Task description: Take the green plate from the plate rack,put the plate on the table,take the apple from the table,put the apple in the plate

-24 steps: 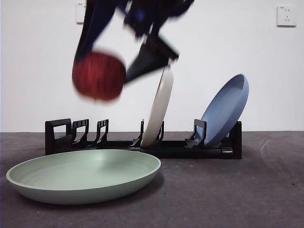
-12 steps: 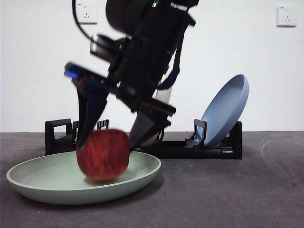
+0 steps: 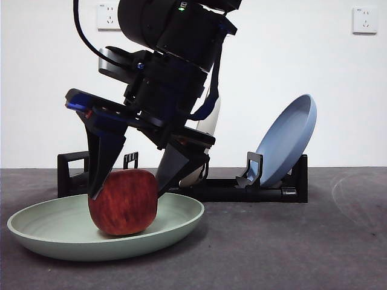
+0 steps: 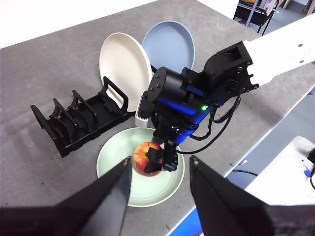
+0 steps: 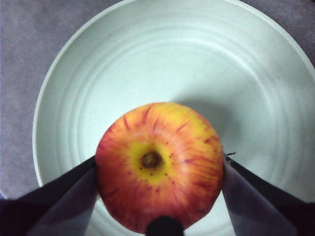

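Note:
The red apple (image 3: 124,202) rests in the middle of the green plate (image 3: 36,238), which lies flat on the table (image 3: 290,241) in front of the plate rack (image 3: 75,172). My right gripper (image 3: 130,190) reaches down from above, and its black jaws press both sides of the apple (image 5: 157,167) over the green plate (image 5: 197,59). The left wrist view shows the same scene from high up: apple (image 4: 146,158), plate (image 4: 162,189), rack (image 4: 78,123). My left gripper (image 4: 160,196) hangs far above the table, open, with nothing in it.
A cream-white plate (image 3: 208,124) and a blue plate (image 3: 287,139) stand in the rack behind the right arm. The table edge (image 4: 206,191) runs close to the green plate on the near side.
The right gripper has come down with the apple from well above the table. The apple now sits on the green plate. The plates and rack have not moved.

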